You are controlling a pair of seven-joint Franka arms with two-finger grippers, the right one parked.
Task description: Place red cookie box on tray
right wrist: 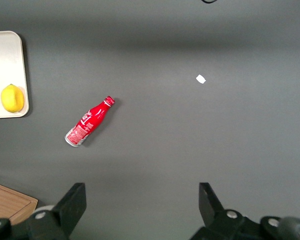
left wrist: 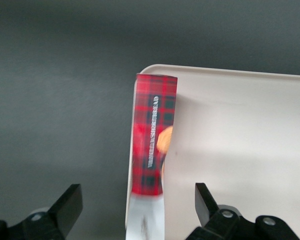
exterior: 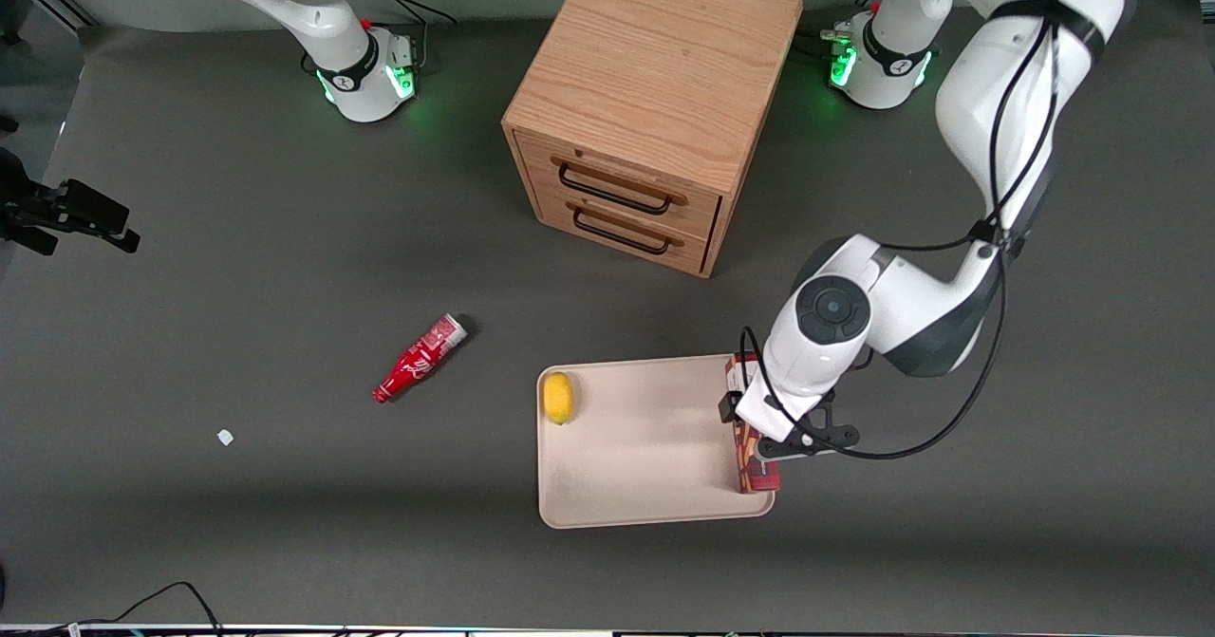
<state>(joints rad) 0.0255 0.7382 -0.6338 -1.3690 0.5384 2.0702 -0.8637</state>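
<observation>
The red cookie box [left wrist: 154, 137], red tartan with a white end, stands on its narrow side along the rim of the beige tray [left wrist: 240, 150] at the working arm's end. In the front view the box [exterior: 757, 471] sticks out from under the left arm's wrist at the tray [exterior: 645, 466] edge. My left gripper [left wrist: 138, 200] is moving fast, well above the box's white end. It is open, its black fingers [left wrist: 70, 202] wide apart above the box, touching nothing.
A yellow lemon [exterior: 558, 397] lies on the tray, at the end toward the parked arm. A red soda bottle [exterior: 419, 359] and a white scrap [exterior: 225, 438] lie on the mat toward the parked arm's end. A wooden drawer cabinet [exterior: 655, 96] stands farther from the front camera.
</observation>
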